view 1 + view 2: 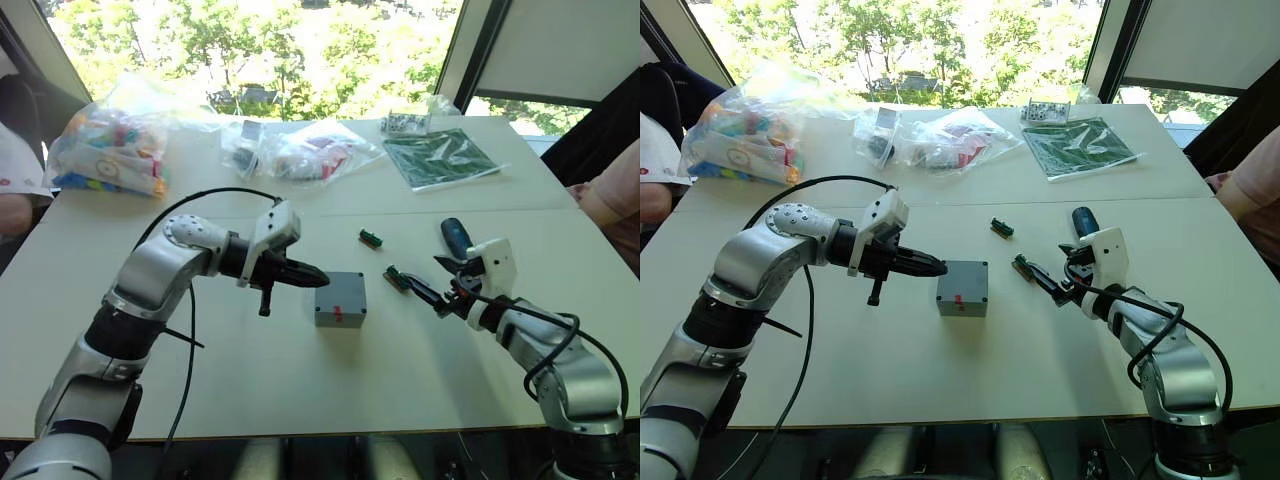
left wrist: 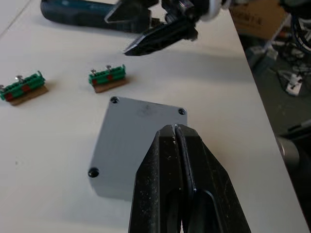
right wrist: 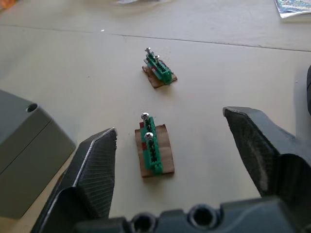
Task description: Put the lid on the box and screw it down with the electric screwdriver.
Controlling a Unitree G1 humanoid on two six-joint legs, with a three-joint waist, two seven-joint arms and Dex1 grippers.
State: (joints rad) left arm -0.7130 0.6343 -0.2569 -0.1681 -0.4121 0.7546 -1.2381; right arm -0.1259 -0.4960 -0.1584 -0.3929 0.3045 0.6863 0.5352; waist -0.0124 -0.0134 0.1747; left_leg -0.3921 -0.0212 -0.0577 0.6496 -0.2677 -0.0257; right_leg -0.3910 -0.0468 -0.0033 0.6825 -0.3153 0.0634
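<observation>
Left wrist view: fingers [image 2: 176, 133] closed above lid [image 2: 141, 131].

One grey box [image 1: 340, 299] with its lid [image 2: 138, 138] on. One screwdriver [image 1: 456, 238]. Two green screw holders: one [image 1: 371, 238] farther back, one [image 1: 395, 278] nearer the box. Three clear bags on the bench [image 1: 300, 390]: one [image 1: 110, 145] of coloured parts, two smaller [image 1: 243, 145] [image 1: 325, 150]. One green mat [image 1: 440, 158].

Bright daylight floods from the windows [image 1: 300, 50] behind, washing out foliage; the table [image 1: 300, 380] is evenly lit.
</observation>
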